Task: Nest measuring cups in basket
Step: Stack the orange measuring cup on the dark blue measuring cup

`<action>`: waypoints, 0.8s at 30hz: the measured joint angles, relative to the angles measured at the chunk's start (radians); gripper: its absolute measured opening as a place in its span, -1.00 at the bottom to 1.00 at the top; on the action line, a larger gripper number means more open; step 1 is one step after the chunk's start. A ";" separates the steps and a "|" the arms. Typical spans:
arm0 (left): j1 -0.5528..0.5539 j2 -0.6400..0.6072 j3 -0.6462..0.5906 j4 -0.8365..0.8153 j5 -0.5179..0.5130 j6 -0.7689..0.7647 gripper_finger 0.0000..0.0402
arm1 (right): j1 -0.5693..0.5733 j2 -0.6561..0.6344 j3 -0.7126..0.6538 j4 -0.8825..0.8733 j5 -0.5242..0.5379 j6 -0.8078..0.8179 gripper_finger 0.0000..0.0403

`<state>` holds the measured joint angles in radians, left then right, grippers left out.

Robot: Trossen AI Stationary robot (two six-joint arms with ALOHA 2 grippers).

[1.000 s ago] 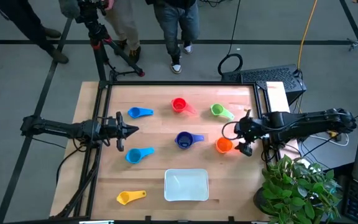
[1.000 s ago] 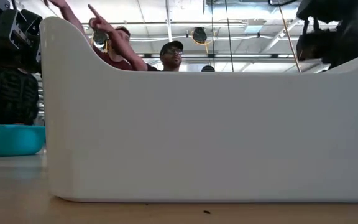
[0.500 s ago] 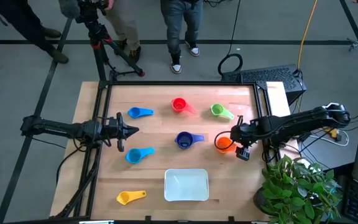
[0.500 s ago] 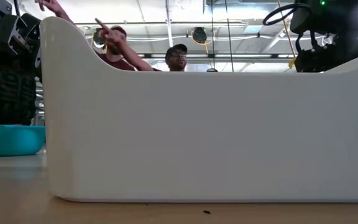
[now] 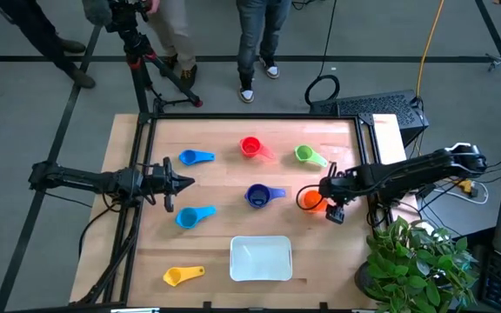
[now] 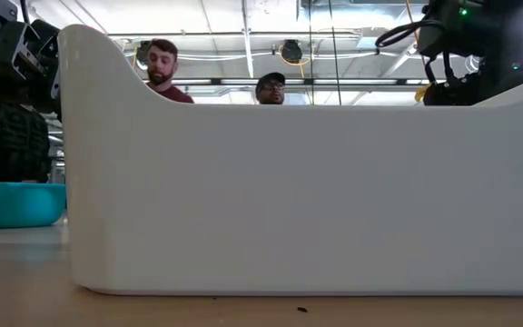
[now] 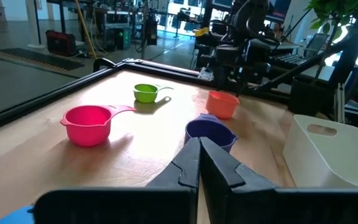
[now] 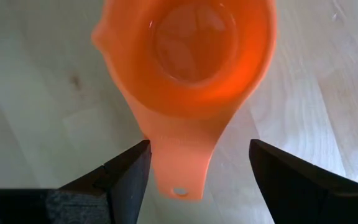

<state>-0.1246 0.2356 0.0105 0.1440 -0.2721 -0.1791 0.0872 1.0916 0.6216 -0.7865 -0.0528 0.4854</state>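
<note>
**Right gripper straddling the orange cup's handle**

Your right gripper [image 5: 327, 203] sits low over the orange cup [image 5: 310, 201] near the table's [image 5: 224, 143] right edge. In the right wrist view its fingers [image 8: 129, 171] are spread apart on either side of the cup's handle [image 8: 183, 163], not touching it. Your left gripper [image 5: 181, 182] waits near the left edge with its fingers pressed together.

The basket [image 5: 261, 259] lies at the near edge, about midway. The dark blue cup [image 5: 260, 195] sits near the table's centre, the red cup [image 5: 250, 146] and green cup [image 5: 306, 155] toward the far edge. Two light blue cups [image 5: 193, 157] lie on the left half, the yellow cup [image 5: 179, 276] toward the near-left corner.
</note>
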 joint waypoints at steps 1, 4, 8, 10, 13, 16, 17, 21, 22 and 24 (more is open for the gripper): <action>0.000 0.000 0.000 0.000 0.000 0.000 -0.94 | 0.000 0.004 0.000 0.001 -0.001 0.001 0.31; 0.000 0.000 0.000 0.000 0.000 0.000 -0.94 | 0.000 0.000 0.000 0.001 -0.012 0.023 0.31; 0.000 0.000 0.000 -0.009 0.000 -0.003 -0.94 | 0.007 -0.010 0.000 0.000 -0.046 0.063 0.31; 0.000 0.000 0.000 -0.014 0.000 -0.002 -0.94 | 0.022 -0.010 0.000 0.003 -0.047 0.076 0.31; 0.000 0.000 0.000 -0.015 0.000 -0.002 -0.94 | 0.052 -0.010 0.000 0.016 -0.004 0.081 0.31; 0.000 0.000 0.000 -0.015 0.000 -0.002 -0.94 | 0.078 -0.010 0.000 0.029 0.054 0.082 0.31; 0.000 0.000 0.000 -0.016 0.000 -0.002 -0.94 | 0.085 -0.007 0.000 0.033 0.069 0.082 0.31; 0.000 0.000 0.000 -0.016 0.000 -0.002 -0.94 | 0.099 0.012 -0.001 0.029 0.105 0.083 0.31; 0.000 0.000 0.000 -0.016 0.000 -0.002 -0.94 | 0.099 0.019 -0.001 0.030 0.105 0.083 0.31; 0.000 0.000 0.000 -0.016 0.001 -0.002 -0.94 | 0.099 0.035 -0.001 0.030 0.105 0.089 0.31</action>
<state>-0.1247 0.2356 0.0105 0.1284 -0.2715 -0.1814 0.1860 1.1267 0.6209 -0.7563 0.0525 0.5744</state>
